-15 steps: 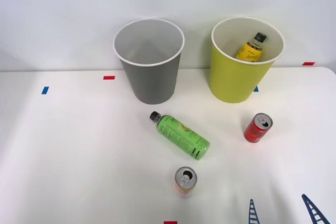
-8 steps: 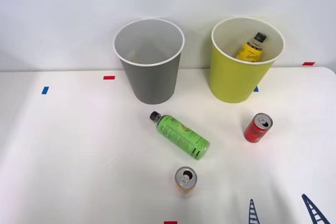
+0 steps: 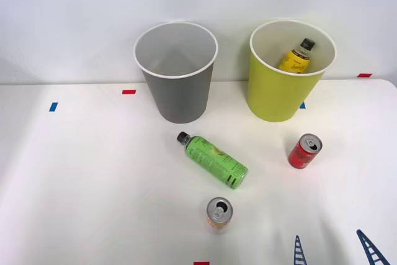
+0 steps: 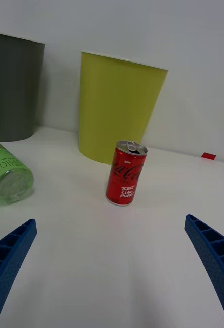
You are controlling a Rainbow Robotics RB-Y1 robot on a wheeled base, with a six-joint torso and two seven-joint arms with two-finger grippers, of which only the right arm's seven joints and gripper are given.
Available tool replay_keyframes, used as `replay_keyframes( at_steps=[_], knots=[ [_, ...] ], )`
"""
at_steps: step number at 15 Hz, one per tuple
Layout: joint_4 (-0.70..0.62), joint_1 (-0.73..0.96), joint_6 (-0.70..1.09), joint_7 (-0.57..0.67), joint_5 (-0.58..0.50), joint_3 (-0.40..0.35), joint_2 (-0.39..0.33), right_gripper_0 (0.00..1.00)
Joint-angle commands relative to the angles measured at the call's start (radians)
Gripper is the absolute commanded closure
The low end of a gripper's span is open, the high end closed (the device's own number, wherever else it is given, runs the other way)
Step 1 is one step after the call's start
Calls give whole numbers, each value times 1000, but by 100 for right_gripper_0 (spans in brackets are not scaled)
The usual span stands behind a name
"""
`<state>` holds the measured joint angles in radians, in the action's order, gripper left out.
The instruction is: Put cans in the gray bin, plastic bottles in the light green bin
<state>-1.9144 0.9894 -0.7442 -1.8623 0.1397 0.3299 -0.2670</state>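
Observation:
A red can (image 3: 304, 151) (image 4: 125, 173) stands upright on the white table, right of centre. An orange-peach can (image 3: 218, 213) stands upright nearer the front edge. The green-label plastic bottle (image 3: 213, 160) (image 4: 5, 174) lies on its side between them, cap toward the gray bin (image 3: 177, 72) (image 4: 12, 87). The yellow-label bottle (image 3: 296, 56) leans inside the light green bin (image 3: 287, 72) (image 4: 117, 110). My right gripper (image 3: 335, 249) (image 4: 112, 271) is open at the front right corner, its blue fingers apart, facing the red can with a clear gap to it.
Both bins stand side by side at the back of the table (image 3: 87, 178) against a pale wall. Small red tape marks (image 3: 128, 92) and blue tape marks (image 3: 53, 107) dot the tabletop. The table's right edge runs well clear of the red can.

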Motion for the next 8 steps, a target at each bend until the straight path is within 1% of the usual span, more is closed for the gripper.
replay_keyframes(
  at_steps=[1, 8],
  knots=[
    [0, 0, 0, 0, 0, 0, 0, 0],
    [0, 0, 0, 0, 0, 0, 0, 0]
  ],
)
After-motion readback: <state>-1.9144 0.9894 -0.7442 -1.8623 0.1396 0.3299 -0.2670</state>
